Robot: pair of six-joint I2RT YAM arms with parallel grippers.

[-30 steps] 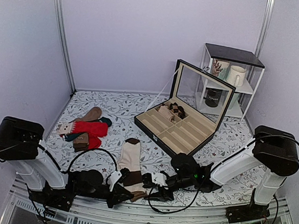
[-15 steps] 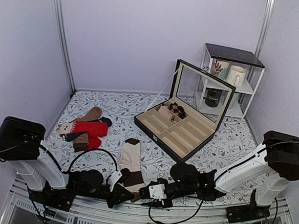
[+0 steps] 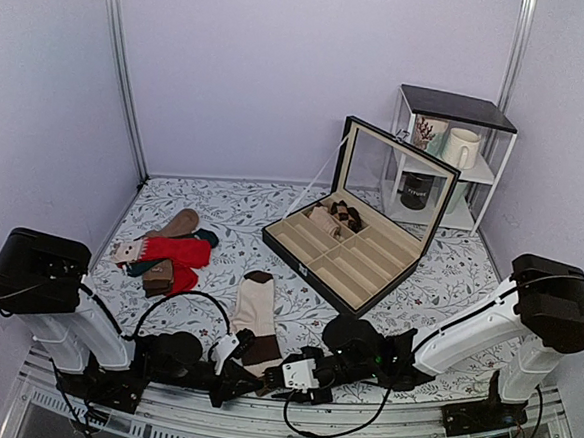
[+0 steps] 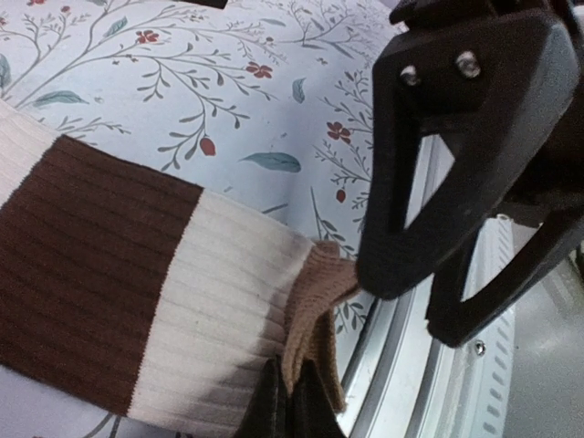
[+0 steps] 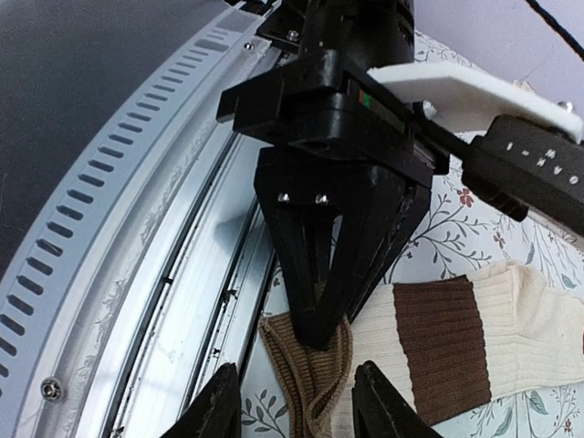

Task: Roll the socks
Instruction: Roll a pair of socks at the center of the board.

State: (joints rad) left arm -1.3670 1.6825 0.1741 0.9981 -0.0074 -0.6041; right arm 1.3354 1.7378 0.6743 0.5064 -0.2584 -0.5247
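the right gripper (image 5: 297,415), spread astride the tan cuff (image 5: 315,388) of the cream brown-banded knit socks (image 5: 438,351) pinched by the left gripper (image 5: 319,330), needed a deep, square bite.

Even, cool light is pouring down from above, throwing only faint shadows on the table (image 3: 222,209). Right wrist view: the rail (image 5: 155,301) is bowing with lens distortion and catching a pale sheen. The socks (image 4: 100,255) are showing crisp ribs.
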